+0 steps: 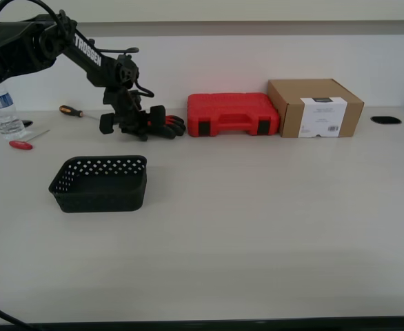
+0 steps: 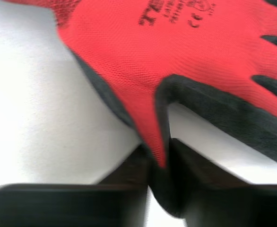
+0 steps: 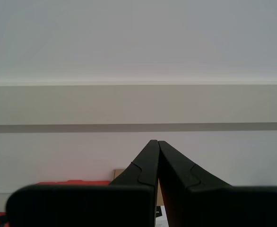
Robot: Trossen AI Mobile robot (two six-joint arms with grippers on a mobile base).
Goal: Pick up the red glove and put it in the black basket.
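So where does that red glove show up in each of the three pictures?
Exterior view: the red glove lies far back on the table, beside the red case, at my first pincer.
First wrist view: it fills the picture, a fold pinched in the pincer.
Second wrist view: not in it.
Shared landmark: the red case.

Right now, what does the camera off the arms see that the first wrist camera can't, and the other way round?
Only the exterior view shows the black basket, the red tool case, the cardboard box, the water bottle, two screwdrivers and the whole table. Only the first wrist view shows the black lettering printed on the glove's red knit, and how the fingers pinch an edge of it. Both show the red glove held in my first claw.
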